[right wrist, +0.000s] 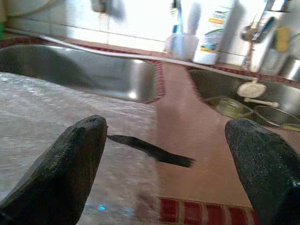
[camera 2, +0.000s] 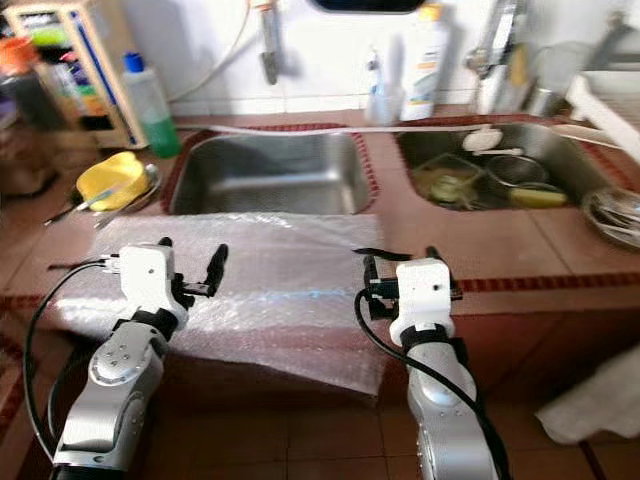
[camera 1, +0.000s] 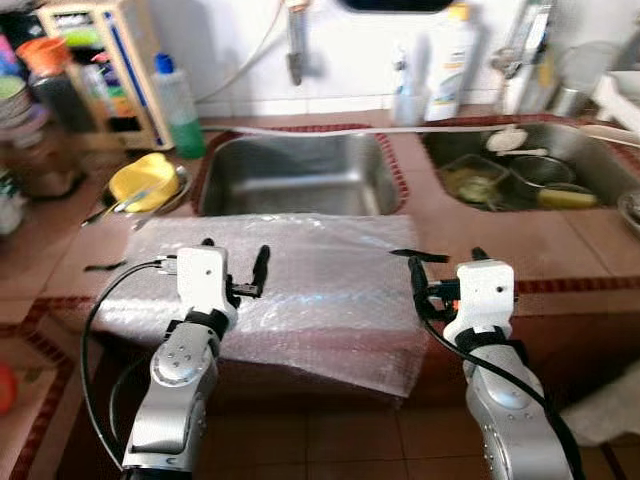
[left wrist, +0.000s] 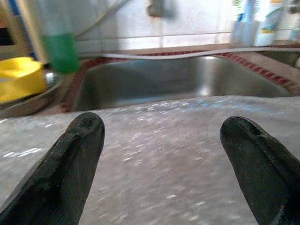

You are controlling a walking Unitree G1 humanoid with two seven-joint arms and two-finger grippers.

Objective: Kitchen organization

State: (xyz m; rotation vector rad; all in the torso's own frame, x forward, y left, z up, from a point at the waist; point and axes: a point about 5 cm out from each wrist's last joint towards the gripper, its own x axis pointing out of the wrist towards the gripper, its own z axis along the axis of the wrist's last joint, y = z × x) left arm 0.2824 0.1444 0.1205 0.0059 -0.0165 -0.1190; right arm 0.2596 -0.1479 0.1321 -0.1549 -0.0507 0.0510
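Hovering with fingers spread and holding nothing, the left gripper point(camera 1: 235, 262) and right gripper point(camera 1: 445, 268) sit over the near counter edge. Between them lies a clear sheet of bubble wrap point(camera 1: 300, 290), flat before the empty steel sink basin point(camera 1: 300, 175) and overhanging the counter front. By my judgement, tidying has barely begun: the second basin with dirty dishes point(camera 1: 520, 175) remains unsorted.
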